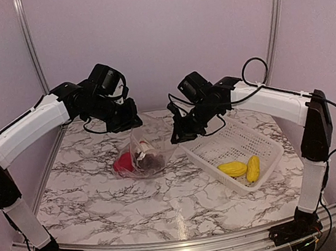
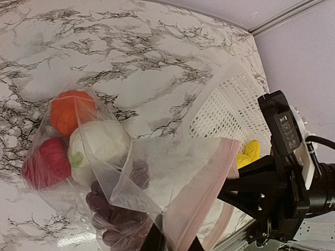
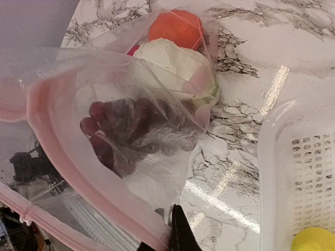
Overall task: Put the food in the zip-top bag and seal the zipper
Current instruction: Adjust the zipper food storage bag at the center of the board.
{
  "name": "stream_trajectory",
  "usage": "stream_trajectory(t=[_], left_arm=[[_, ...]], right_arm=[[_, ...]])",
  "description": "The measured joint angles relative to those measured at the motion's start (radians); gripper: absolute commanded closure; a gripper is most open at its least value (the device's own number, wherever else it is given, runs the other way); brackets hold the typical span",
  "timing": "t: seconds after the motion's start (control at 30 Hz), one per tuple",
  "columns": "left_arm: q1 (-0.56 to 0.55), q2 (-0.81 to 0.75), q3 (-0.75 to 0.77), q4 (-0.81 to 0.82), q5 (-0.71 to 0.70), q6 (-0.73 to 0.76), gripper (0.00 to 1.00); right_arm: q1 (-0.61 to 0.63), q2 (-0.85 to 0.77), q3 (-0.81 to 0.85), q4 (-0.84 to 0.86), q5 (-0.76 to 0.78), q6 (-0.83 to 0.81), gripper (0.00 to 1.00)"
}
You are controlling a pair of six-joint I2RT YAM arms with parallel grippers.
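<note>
Two yellow pieces (image 1: 232,168) unbagged in right basket (image 1: 239,141); left gripper (image 1: 132,123) and right gripper (image 1: 176,138) clamping zip-top bag (image 1: 142,158) mouth; next, likely freeing one.

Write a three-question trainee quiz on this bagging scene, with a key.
1. True or false: the zipper on the bag is sealed.
2. Where do the yellow pieces lie? A) in the bag B) in the basket C) under the basket
3. Fill in: the bag holds ___ food pieces.

Key
1. False: the mouth gapes open.
2. B.
3. Four: orange, cauliflower, red piece, grapes.
</note>
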Motion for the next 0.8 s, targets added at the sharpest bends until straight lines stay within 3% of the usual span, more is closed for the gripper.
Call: stream_trajectory(t=[0.2, 0.33, 0.53, 0.8], left_arm=[[0.000, -0.021, -0.042, -0.001, 0.000, 0.030, 0.82], [0.000, -0.023, -0.060, -0.021, -0.023, 0.049, 0.89], [-0.004, -0.024, -0.035, -0.072, -0.113, 0.078, 1.00], [-0.007, -0.026, 0.035, -0.120, -0.191, 0.130, 1.00]], right_arm=[[0.004, 0.017, 0.103, -0.031, 0.004, 0.020, 1.00], [0.004, 0.016, 0.222, -0.023, 0.002, 0.027, 1.00], [0.004, 0.019, 0.213, -0.023, -0.016, 0.027, 1.00], [0.004, 0.031, 0.247, -0.035, -0.047, 0.027, 0.68]])
